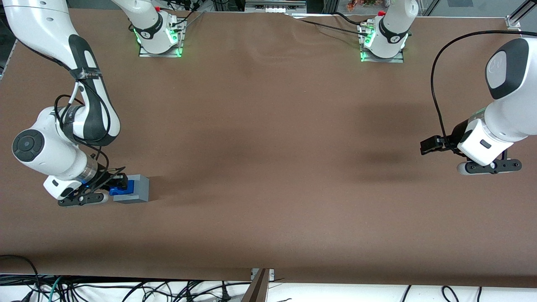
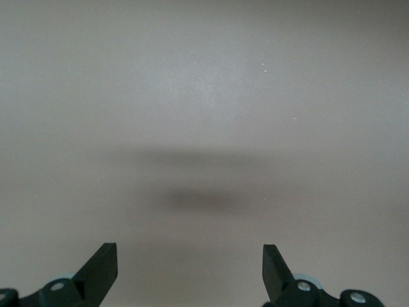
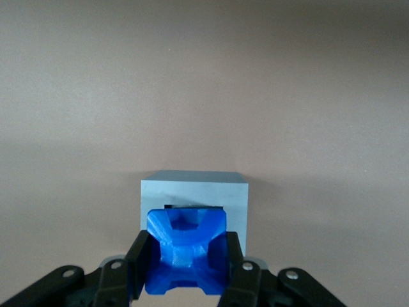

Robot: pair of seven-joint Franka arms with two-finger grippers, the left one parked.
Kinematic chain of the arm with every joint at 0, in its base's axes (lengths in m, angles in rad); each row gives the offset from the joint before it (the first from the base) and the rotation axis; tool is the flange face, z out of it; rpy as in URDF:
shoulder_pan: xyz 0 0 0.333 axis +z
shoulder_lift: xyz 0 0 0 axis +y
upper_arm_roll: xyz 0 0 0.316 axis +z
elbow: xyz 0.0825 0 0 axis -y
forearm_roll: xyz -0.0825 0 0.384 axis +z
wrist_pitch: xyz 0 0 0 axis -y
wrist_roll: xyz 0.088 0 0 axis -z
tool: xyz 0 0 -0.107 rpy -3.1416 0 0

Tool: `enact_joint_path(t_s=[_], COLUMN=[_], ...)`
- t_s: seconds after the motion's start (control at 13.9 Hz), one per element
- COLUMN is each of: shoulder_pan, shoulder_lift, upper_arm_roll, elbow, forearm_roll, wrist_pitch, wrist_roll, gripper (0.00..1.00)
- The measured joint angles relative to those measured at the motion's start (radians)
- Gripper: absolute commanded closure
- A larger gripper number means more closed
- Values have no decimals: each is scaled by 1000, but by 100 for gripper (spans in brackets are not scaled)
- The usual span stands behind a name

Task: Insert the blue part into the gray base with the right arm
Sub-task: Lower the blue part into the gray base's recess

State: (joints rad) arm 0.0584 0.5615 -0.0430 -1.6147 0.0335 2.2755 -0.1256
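My right gripper is shut on the blue part at the working arm's end of the table. The gray base stands on the brown table, and the blue part lies against its top face. In the right wrist view the black fingers clamp the blue part on both sides, and its end sits at the dark recess of the gray base.
The brown table stretches toward the parked arm's end. Two arm bases with green lights stand at the table's edge farthest from the front camera. Cables hang below the near edge.
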Motion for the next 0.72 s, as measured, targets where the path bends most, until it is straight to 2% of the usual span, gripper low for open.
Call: enact_joint_path(t_s=[0.07,0.14,0.22,0.29,0.36,0.72], shoulder_pan=[0,0,0,0,0,2], shoulder_lift=[5,7,8,8,9,10], upper_arm_roll=[0,0,0,0,0,2], elbow=[2,5,6,6,6,8], forearm_roll=[0,0,0,0,0,0], wrist_pitch=[2,2,3,3,4,13], wrist_roll=[2,3,4,5,6,8], gripper=[84,78,49,11,1,1])
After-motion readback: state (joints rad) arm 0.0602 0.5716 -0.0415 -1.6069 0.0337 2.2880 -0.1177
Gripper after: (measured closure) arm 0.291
